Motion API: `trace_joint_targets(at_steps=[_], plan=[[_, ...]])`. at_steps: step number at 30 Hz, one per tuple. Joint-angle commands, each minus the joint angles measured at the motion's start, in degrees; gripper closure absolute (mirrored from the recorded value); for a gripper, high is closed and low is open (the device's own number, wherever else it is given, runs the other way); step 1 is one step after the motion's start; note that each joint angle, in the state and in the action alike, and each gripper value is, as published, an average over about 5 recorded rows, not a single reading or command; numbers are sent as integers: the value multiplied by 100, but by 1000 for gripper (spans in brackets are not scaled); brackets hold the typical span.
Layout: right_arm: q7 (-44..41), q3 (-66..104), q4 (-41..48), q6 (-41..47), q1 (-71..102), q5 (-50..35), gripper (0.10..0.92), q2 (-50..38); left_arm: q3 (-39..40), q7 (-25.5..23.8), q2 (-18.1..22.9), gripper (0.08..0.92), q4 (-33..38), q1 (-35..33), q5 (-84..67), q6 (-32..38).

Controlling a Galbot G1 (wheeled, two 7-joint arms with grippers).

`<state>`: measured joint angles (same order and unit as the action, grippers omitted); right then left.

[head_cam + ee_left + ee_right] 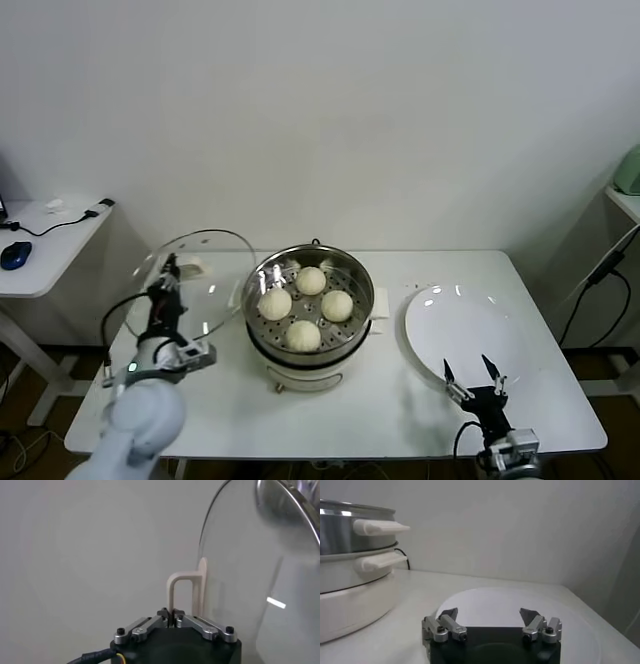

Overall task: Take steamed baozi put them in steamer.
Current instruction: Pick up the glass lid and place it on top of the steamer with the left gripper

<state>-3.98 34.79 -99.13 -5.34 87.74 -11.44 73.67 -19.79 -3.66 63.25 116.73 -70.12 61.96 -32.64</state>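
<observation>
**Beside the steamer, lid held upright**

Four steamed baozi [304, 307] sit inside the steamer [310, 312]. Left gripper [172, 613] pinches the glass lid [200, 285] by its handle; its rim runs out of wrist view. Right gripper [474, 380], fingers spread, hovers over the plate [465, 330].

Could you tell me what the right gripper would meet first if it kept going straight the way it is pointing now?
Most likely the white plate: the open right gripper points low across it. Depth is unclear, so it may skim above the plate and continue toward the wall behind.

Left pincer [173, 614] clamps glass lid's [260, 580] white handle [186, 592].
</observation>
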Motion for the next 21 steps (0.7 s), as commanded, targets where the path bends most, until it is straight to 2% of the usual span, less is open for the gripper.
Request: trace_joint_targets(at_steps=[1,6,15,21], plan=[[16,-16,16,-311,38,74,203,20,2284,-1278,923,857,551,928,1731,-1236],[25,2,104,-412,20,51,203,26,2619,-1402,1411,857,146,1174,2224,-1236],[119,23,263,-607,-59,10,203,51,2952,-1388,2054,857,-669,1315,2736,-1236],[197,22,352,-749,-86,-55,203,97,2990,-1289,2294,857,-1116,1326,2882,-1236]])
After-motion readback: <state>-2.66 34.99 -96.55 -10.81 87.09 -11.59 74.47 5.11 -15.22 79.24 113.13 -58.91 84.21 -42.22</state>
